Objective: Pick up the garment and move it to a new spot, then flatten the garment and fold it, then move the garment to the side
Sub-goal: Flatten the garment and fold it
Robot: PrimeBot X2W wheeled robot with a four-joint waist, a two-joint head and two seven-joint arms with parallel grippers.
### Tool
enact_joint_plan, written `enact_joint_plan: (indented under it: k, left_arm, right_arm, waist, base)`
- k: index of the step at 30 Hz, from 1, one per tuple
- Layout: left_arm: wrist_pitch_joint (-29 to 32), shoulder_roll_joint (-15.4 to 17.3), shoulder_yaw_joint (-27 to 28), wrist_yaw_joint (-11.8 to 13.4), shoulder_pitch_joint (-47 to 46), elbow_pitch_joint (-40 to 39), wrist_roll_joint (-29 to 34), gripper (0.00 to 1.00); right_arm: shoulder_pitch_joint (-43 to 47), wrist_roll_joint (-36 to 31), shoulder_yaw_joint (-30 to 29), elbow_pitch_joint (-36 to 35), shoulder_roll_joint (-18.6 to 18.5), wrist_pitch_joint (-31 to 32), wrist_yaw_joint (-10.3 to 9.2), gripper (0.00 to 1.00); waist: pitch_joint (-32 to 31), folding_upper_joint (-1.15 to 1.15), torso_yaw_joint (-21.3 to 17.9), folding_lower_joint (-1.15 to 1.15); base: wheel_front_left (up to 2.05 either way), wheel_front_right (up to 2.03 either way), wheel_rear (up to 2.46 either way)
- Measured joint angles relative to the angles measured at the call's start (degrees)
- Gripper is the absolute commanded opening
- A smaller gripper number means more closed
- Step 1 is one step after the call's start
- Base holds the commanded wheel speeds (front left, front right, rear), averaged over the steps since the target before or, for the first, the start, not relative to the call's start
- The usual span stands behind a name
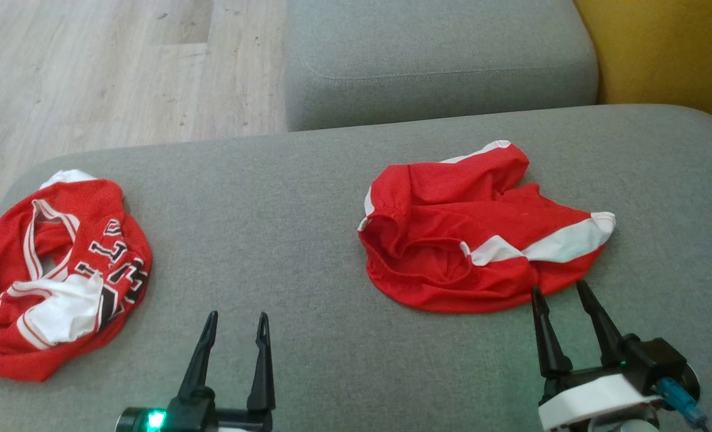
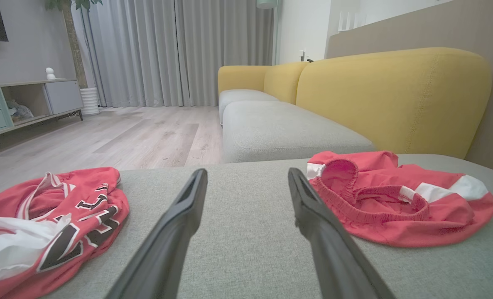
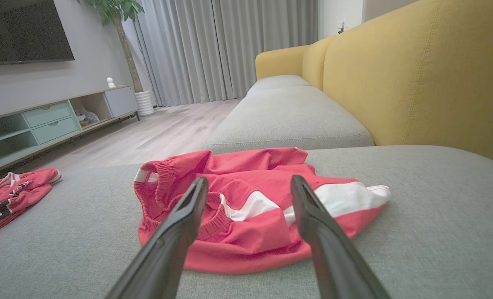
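Observation:
The garment (image 1: 62, 276), red mesh with white striped panels and black lettering, lies crumpled at the left end of the grey seat cushion (image 1: 308, 198). It also appears at the lower left of the left wrist view as the garment (image 2: 63, 207), and far left in the right wrist view as the garment (image 3: 9, 195). My left gripper (image 1: 237, 315) hovers open to the right of it, with bare cushion between its fingers, as the left gripper (image 2: 247, 172) confirms. My right gripper (image 1: 558, 288) is open and holds nothing.
A plainer red garment (image 1: 469, 240) with white panels and an elastic waistband lies bunched at centre right, its near edge just before my right gripper (image 3: 249, 179). A second grey cushion (image 1: 439, 60) sits beyond, a yellow backrest (image 1: 661, 48) to the right, and wooden floor (image 1: 92, 72) off the left edge.

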Motion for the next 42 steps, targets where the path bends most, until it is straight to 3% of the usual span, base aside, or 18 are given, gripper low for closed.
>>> enact_joint_plan:
  k: [9,15,23,27,30,35,41,42]
  left_arm:
    - [0.0,0.0,-3.48,-0.67,-1.35,1.59,-3.33,1.0]
    - [0.0,0.01,-12.16,-3.6,-9.64,6.95,-7.98,1.0]
    - [4.32,-0.01,-24.37,-6.45,-27.26,13.74,-28.38,1.0]
    - [7.76,-0.08,-28.81,-6.15,-33.29,16.63,-36.49,1.0]
    - [8.88,-0.09,-30.91,-4.44,-35.57,19.13,-41.38,1.0]
    - [8.65,-0.08,-32.43,-1.49,-39.02,24.44,-45.44,1.0]
    - [6.34,-0.12,-33.08,-0.6,-43.21,30.62,-47.82,1.0]
    - [6.32,-0.13,-33.19,-0.47,-43.64,31.66,-48.1,0.96]
  right_arm:
    - [-0.32,-0.3,0.91,-0.08,0.0,0.0,0.0,1.0]
    - [-2.14,-0.56,1.33,-1.13,0.0,0.0,0.0,1.0]
    - [-6.61,-0.34,2.67,-2.08,-0.01,0.0,0.0,1.0]
    - [-7.5,0.16,3.33,-2.08,0.0,0.0,0.0,1.0]
    - [-7.56,0.24,3.43,-2.07,-0.01,0.0,0.0,1.0]
    - [-8.35,1.15,4.01,-2.09,0.0,0.0,0.0,1.0]
    - [-8.76,1.71,4.48,-2.23,0.0,0.0,0.0,1.0]
    - [-8.76,1.99,4.58,-2.23,0.0,0.0,0.0,1.0]
  waist:
    - [1.42,0.0,-2.78,0.0]
    - [4.19,0.0,-6.27,0.0]
    - [9.56,0.0,-11.84,0.02]
    - [11.82,0.0,-15.06,0.01]
    - [13.08,0.0,-17.47,0.01]
    - [14.8,0.0,-20.84,0.0]
    - [16.52,0.0,-23.04,0.0]
    - [16.72,0.0,-23.24,0.0]
  base:
    - [0.0,0.0,0.0]
    - [0.0,0.0,0.0]
    - [0.0,0.0,0.0]
    - [0.0,0.0,0.0]
    - [0.0,0.0,0.0]
    - [0.0,0.0,0.0]
    - [0.0,0.0,0.0]
    - [0.0,0.0,0.0]
